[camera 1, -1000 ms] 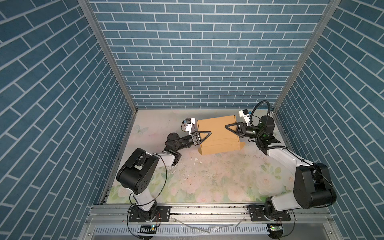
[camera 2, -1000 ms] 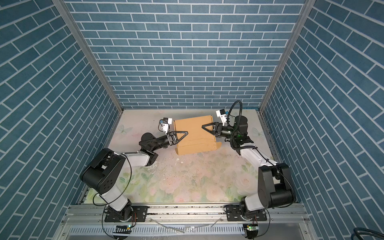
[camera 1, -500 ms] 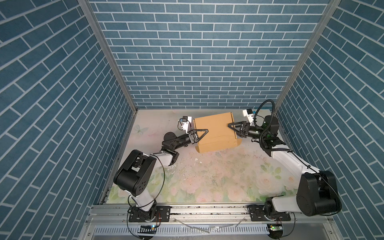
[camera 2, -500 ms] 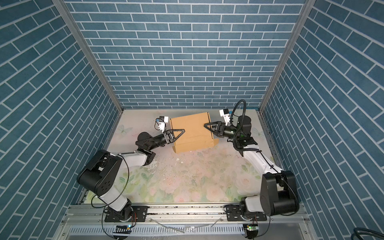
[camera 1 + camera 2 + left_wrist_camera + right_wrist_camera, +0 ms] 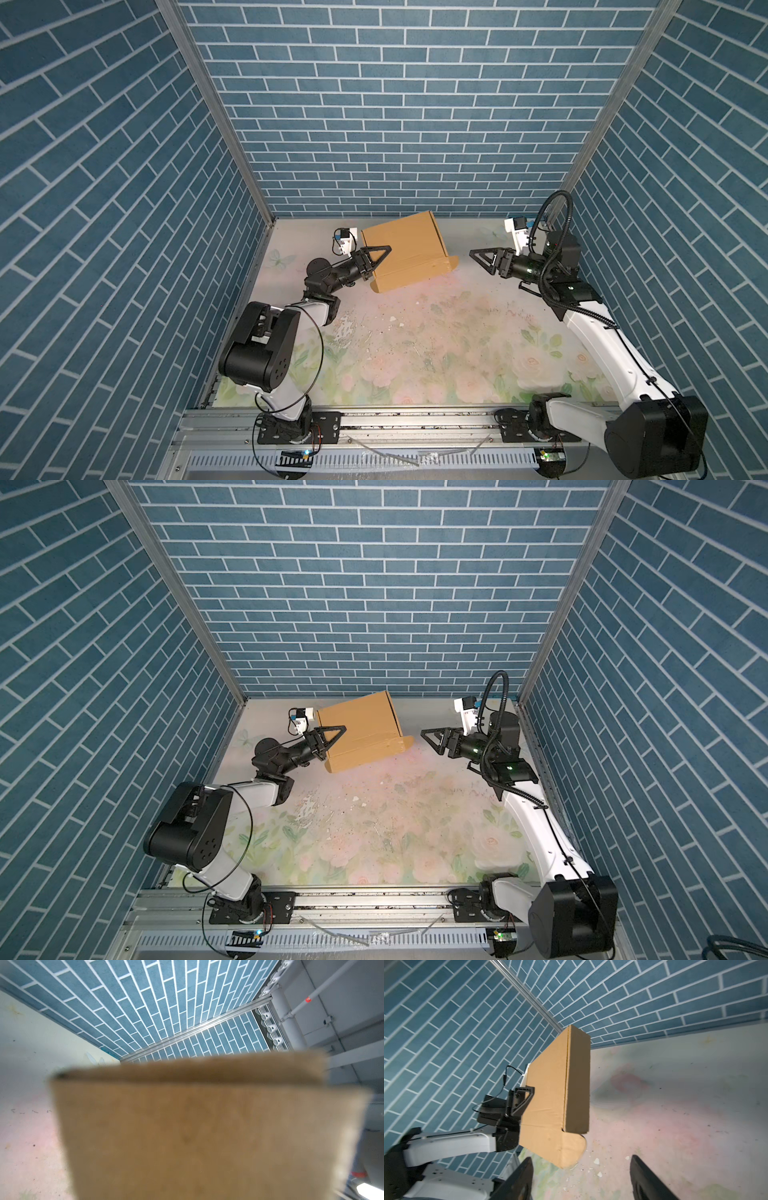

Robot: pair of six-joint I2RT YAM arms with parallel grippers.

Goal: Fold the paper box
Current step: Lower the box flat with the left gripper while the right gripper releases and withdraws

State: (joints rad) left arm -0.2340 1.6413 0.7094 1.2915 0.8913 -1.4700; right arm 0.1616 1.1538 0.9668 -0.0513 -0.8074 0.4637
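At the far side of the floral worktop [image 5: 415,353], the paper box [image 5: 405,249] is clamped at its left edge by the left claw [image 5: 376,261]. The right claw [image 5: 478,259] is held open, empty, nearby. The cardboard is judged light and stiff, best taken at a wall edge, not the protruding tab [image 5: 453,262].

The left arm [image 5: 316,311], lower left, and right arm [image 5: 602,345], lower right, pair white shells with black joints (a ribbed black hose [image 5: 559,192] loops over the right). Left pincer [image 5: 380,259] and right pincer [image 5: 478,255] are black triangular frames.
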